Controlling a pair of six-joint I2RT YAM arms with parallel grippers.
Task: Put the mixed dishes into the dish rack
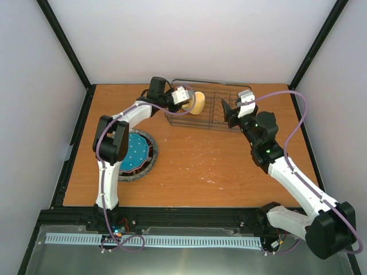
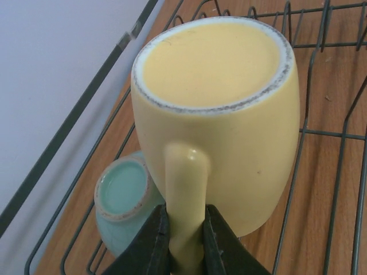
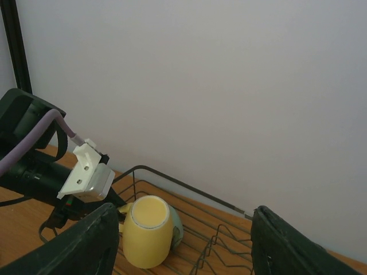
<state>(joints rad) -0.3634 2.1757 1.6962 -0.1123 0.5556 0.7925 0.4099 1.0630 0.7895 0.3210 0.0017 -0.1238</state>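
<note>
left hand (image 2: 184,240) clamped on handle of glossy yellow ceramic mug (image 2: 229,143), base-up at centre frame over black wire dish rack (image 2: 338,134) beside upturned pale green bowl (image 2: 123,206), should lower it straight, rim flat, clear of bowl; right hand (image 1: 231,112) spread apart, empty.

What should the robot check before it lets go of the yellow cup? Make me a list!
1. Left fingers pinch the mug by its handle: ok.
2. Mug is over the rack, bottom side up: ok.
3. Mug sits on the rack wires, so it won't drop: cannot tell.
4. Mug has room next to the bowl, which lies upside down beside it: cannot tell, they are very close.
5. Right fingers are open, hold nothing and are away from the mug, at the rack's other end: ok.
</note>
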